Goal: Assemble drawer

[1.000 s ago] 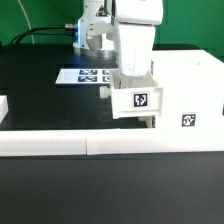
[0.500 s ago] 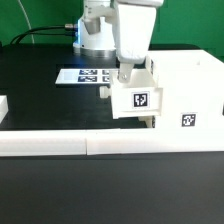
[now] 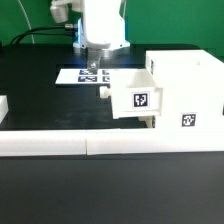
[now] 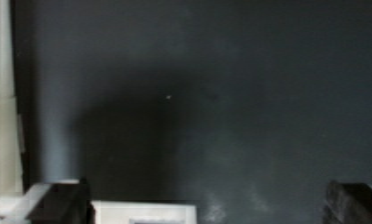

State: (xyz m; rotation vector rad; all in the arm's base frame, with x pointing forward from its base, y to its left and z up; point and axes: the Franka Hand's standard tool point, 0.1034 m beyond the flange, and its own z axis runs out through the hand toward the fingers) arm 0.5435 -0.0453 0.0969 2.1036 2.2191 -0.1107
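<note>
The white drawer housing (image 3: 185,85) stands at the exterior view's right. One knobbed tray (image 3: 135,98) sits partly pushed into its front, tag facing the camera and knob (image 3: 104,91) sticking out to the left. My gripper (image 3: 96,58) hangs raised behind and left of that tray, clear of it. In the wrist view the gripper (image 4: 209,206) is open and empty, with dark fingers (image 4: 58,203) wide apart over the black table. A white edge (image 4: 147,212) shows between them; I cannot tell which part it is.
The long low white border wall (image 3: 100,143) runs across the front. The marker board (image 3: 85,76) lies flat behind the tray. A white piece (image 3: 3,106) sits at the exterior view's left edge. A pale strip (image 4: 2,100) runs along one side of the wrist view.
The gripper has left the tray's top and risen up and to the exterior view's left. The tray stays in the housing front.
</note>
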